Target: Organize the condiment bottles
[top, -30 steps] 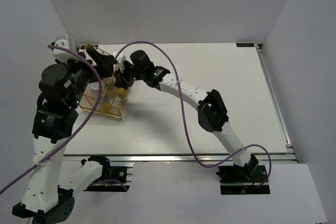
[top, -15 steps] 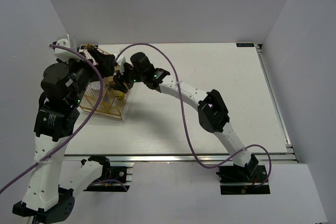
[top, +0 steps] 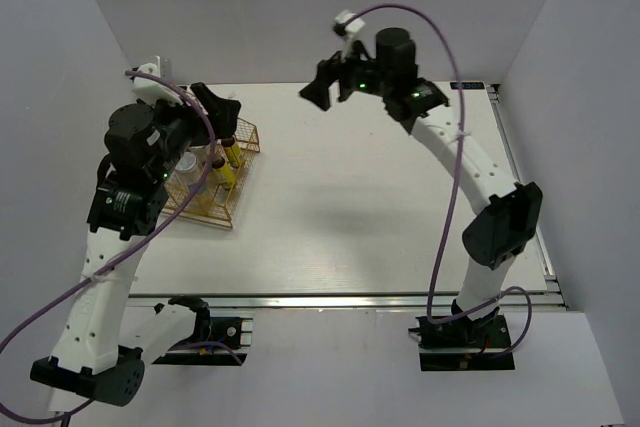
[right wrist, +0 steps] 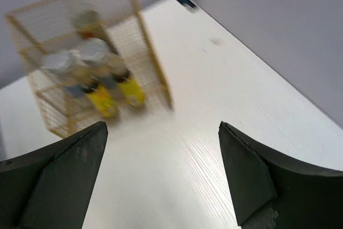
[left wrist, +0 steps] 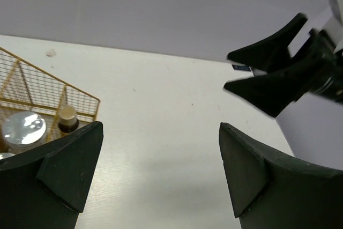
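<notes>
The gold wire basket point(top: 200, 209) stands at the table's left and holds the condiment bottles. From above I see two amber bottles with yellow labels point(top: 230, 157) and a white bottle's silver cap point(top: 187, 162). The right wrist view, blurred, shows the yellow labels point(right wrist: 103, 102) and silver caps point(right wrist: 92, 50) inside the basket point(right wrist: 153, 63). The left wrist view shows a silver cap point(left wrist: 24, 127) and an amber bottle top point(left wrist: 67, 116). I cannot make out the black-capped bottle. My left gripper point(top: 218, 107) is open and empty above the basket's far right corner. My right gripper point(top: 322, 87) is open, empty and raised high over the table's back.
The basket's far wall point(left wrist: 32, 81) fills the left of the left wrist view, with the right gripper point(left wrist: 268, 79) in the air ahead. The table's right edge rail point(top: 525, 187) runs along the right. White walls close in the back and both sides.
My right gripper has pulled out of the basket and swung up and to the right, empty. My left arm has shifted only slightly right and is still over the basket, which now shows more clearly.
</notes>
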Robot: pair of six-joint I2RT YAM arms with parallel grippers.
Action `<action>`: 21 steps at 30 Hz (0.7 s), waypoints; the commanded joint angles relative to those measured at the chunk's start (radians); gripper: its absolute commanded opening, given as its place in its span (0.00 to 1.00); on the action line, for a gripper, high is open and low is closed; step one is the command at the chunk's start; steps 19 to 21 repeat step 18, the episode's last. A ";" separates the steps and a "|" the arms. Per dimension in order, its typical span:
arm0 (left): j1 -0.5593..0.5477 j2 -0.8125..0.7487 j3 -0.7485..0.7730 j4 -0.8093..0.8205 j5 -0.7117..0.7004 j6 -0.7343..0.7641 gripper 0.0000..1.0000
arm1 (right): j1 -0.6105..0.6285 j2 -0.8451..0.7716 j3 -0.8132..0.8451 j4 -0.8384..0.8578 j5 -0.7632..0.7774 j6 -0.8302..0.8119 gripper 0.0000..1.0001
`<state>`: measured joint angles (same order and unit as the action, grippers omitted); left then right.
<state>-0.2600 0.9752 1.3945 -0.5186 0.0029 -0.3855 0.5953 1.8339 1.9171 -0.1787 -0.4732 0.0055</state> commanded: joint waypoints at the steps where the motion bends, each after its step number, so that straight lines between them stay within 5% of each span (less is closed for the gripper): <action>1: 0.004 0.042 -0.040 0.064 0.110 -0.029 0.98 | -0.072 -0.037 -0.078 -0.185 0.068 0.010 0.89; 9: -0.028 0.148 -0.137 0.187 0.217 -0.070 0.98 | -0.170 -0.188 -0.207 -0.341 0.316 -0.091 0.89; 21: -0.195 0.286 -0.120 0.224 0.126 -0.059 0.98 | -0.195 -0.334 -0.343 -0.302 0.357 -0.090 0.89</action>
